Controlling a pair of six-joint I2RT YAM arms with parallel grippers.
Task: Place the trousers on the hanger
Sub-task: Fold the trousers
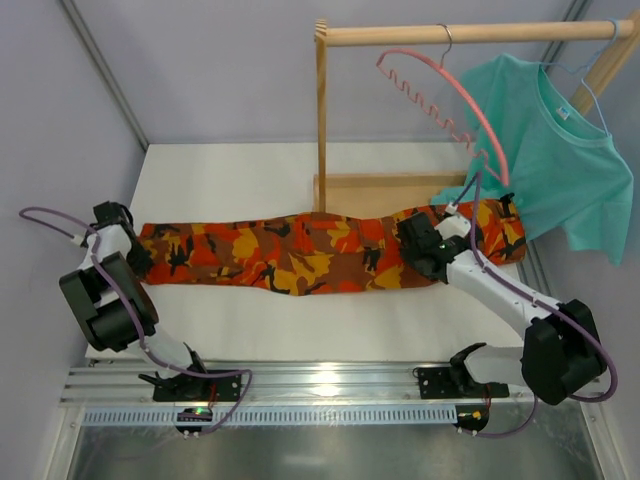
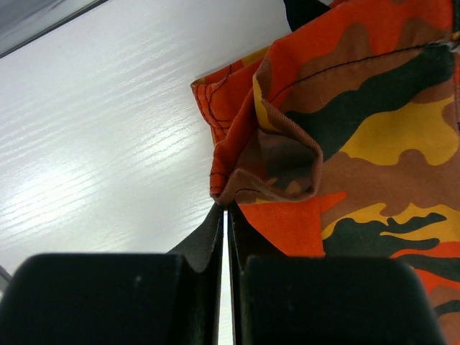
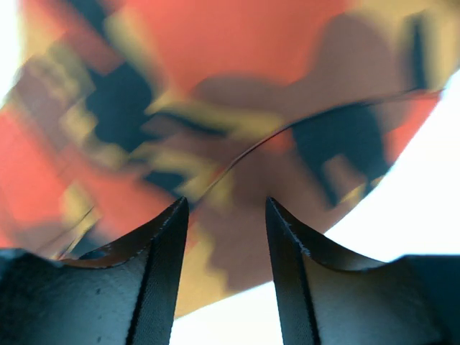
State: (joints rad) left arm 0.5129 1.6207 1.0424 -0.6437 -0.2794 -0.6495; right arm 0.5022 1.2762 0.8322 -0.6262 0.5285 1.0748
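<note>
Closest to me, the left gripper [image 2: 226, 210] has its two fingers pressed together, pinching the bunched hem at the leg end of the trousers [image 1: 300, 255]. In the overhead view, this gripper [image 1: 138, 255] sits at the far left tip of the cloth. The trousers lie stretched flat across the white table [image 1: 230, 170], legs to the left and the wider waist end to the right.

The right gripper [image 3: 224, 208] hangs over the camouflage cloth with its fingers apart and nothing caught between them. From above it [image 1: 415, 242] sits over the waist end of the trousers.

Behind the trousers stands a wooden rack, its post [image 1: 321, 120] rising to a rail [image 1: 480, 33]. The pink hanger [image 1: 466, 95] hangs from that rail by its metal hook, tilted, with its lower end near the waist end of the trousers. Just to its right a teal T-shirt [image 1: 560, 150] hangs on a light-blue hanger [image 1: 590, 85].
</note>
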